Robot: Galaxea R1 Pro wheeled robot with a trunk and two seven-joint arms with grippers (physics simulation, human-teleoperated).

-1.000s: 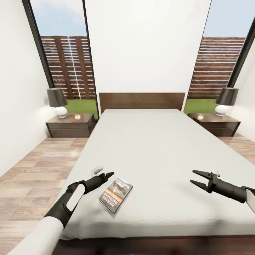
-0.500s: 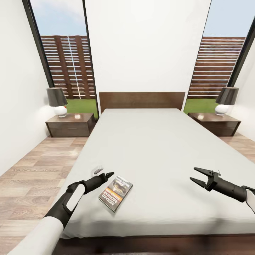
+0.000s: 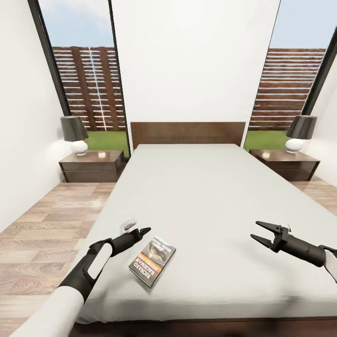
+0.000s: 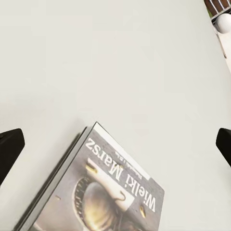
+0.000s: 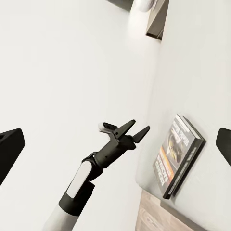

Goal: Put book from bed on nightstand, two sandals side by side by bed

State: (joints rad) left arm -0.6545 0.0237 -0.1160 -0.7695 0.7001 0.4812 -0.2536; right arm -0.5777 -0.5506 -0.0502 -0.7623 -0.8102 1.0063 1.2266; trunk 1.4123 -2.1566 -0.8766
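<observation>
I stand at the foot of the large double bed with pale grey mattress and dark brown headboard. The small thin paperback book with dark cover, white letters and an orange band lies flat on the mattress near the foot edge, at about 7 o'clock from the bed's middle.

My left fingers are just beside the book, at about 10 o'clock from it, above the mattress and not touching the cover; the left forearm reaches up from the lower corner of the head view. They are spread open: in the left wrist view the book lies between the two dark tips.

My right fingers hang over the mattress well apart from the book, at 3 o'clock from it. They are open and hold nothing, pointing toward the left side.

A low dark brown wooden nightstand stands at each side of the headboard, each carrying a dark-shaded lamp.
</observation>
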